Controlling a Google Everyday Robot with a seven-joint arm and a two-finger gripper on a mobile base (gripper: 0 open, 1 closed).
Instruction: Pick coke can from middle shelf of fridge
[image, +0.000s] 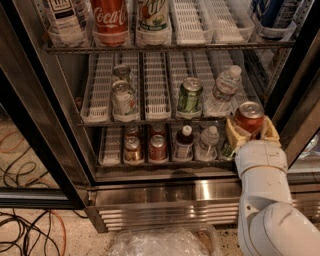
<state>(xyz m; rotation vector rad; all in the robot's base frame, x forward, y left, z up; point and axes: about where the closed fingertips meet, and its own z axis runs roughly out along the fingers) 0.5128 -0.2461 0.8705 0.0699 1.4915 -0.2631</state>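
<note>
1. The gripper (251, 134) clasps the can (249, 115) by its sides, upright, at the fridge's (165, 192) right edge (apparently already off the middle shelf (157, 100)).
2. Withdraw it straight back, level, grip firm, clear of the door frame (299, 112).

Contents of the fridge (200, 192), as I count them from the console.

- **Middle shelf (150, 121):** two silver cans (123, 98), one green can (190, 95), one water bottle (223, 90).
- **Gripper (251, 127), just in front of that shelf's right end:** one coke can (249, 116), clasped between the fingers.
- **Upper rack (170, 48):** three large bottles (110, 20) (a blue container at far right is cut off).
- **Lower rack (160, 162):** three front cans (157, 148), one dark bottle (184, 142), one clear bottle (207, 143).
</note>
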